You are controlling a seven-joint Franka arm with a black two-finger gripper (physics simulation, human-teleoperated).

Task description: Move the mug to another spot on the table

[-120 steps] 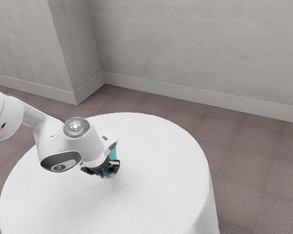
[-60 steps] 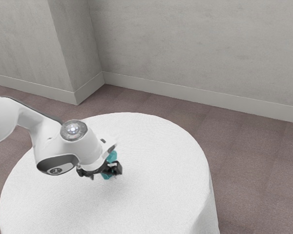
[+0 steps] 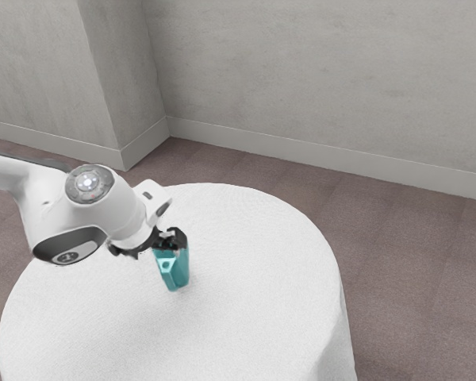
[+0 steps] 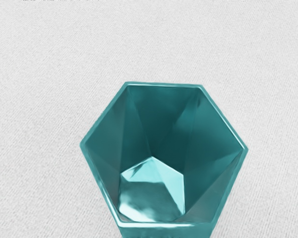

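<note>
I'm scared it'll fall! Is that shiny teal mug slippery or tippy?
Probably a bit slippery: the mug looks glossy, with bright reflections inside. Its flat sides may give the gripper a steadier hold than a round cup. It narrows toward the bottom, so it could tip if set down crooked on the table.

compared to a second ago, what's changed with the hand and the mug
The hand rose and swung back toward the exterior view's left, so the teal mug, which it mostly covered, now shows at nearly full height just below it. Whether the hand grips it, I cannot tell. The mug's base stayed at about the same spot on the white round table.
</note>
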